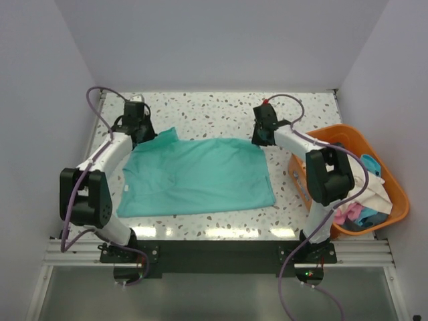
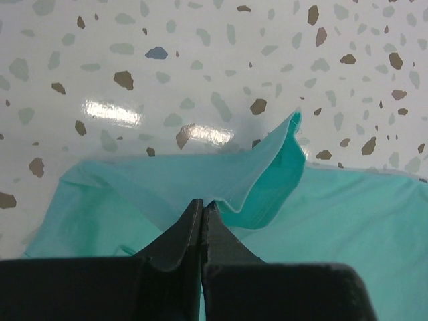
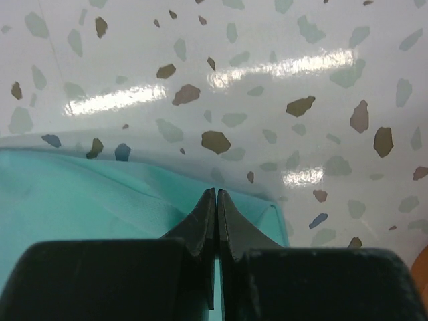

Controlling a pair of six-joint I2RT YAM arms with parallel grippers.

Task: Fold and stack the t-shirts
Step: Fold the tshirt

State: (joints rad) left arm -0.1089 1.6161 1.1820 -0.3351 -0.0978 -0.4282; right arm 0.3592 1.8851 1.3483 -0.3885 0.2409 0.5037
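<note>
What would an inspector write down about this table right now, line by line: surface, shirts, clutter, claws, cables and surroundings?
Surface: speckled white table, glossy, with patches of glare.
Job's things: teal t-shirt spread out, not yet folded; more shirts, cream, pink and blue, heaped in the orange basket on the right.
Clutter: nothing seen.
Claws: left claw shut on the teal t-shirt's far left corner, the cloth raised in a fold; right claw shut on its far right corner.
Cables: purple cables loop along both arms.
Surroundings: plain pale walls on three sides.
</note>
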